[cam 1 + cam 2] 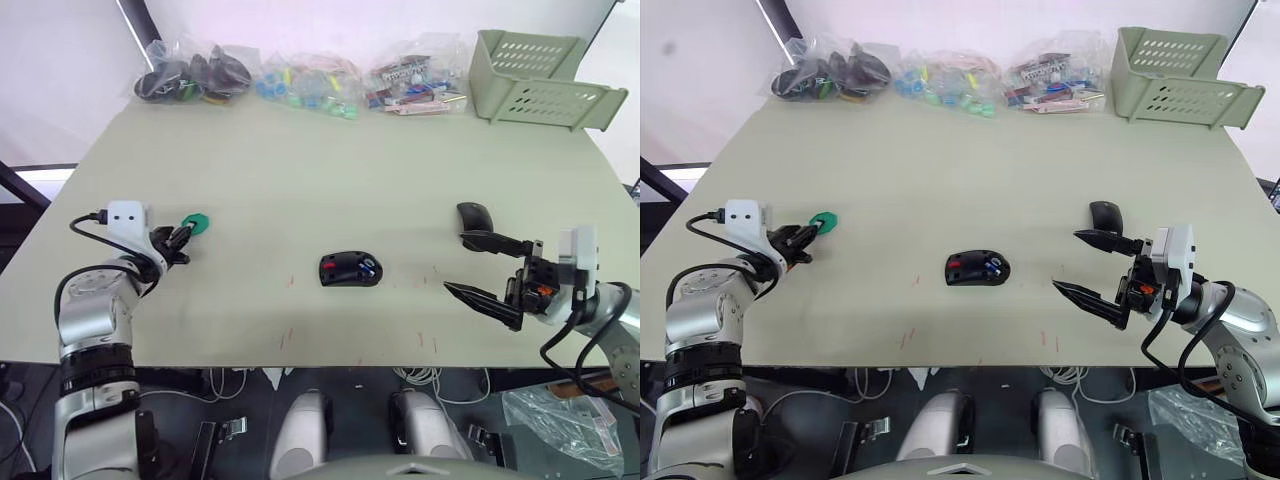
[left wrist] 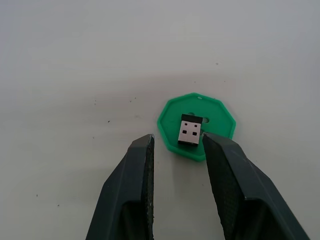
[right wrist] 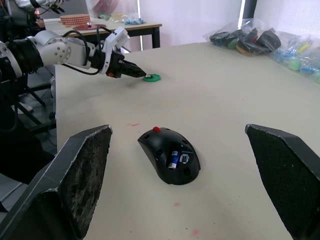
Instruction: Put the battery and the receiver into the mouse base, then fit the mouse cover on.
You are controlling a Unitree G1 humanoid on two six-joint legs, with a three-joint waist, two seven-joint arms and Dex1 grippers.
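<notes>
L fingers point(image 2: 177, 150) straddle receiver point(image 2: 190, 131), metal end toward fingers.

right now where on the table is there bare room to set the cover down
Bare table lies between the mouse base and the green disc, and across the wide middle behind the mouse base up to the bags. It is crowded along the far edge: bags and the green basket.

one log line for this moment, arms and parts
left gripper: open at receiver on green disc | right gripper: open, empty | battery: in mouse base | mouse cover: on table
</notes>
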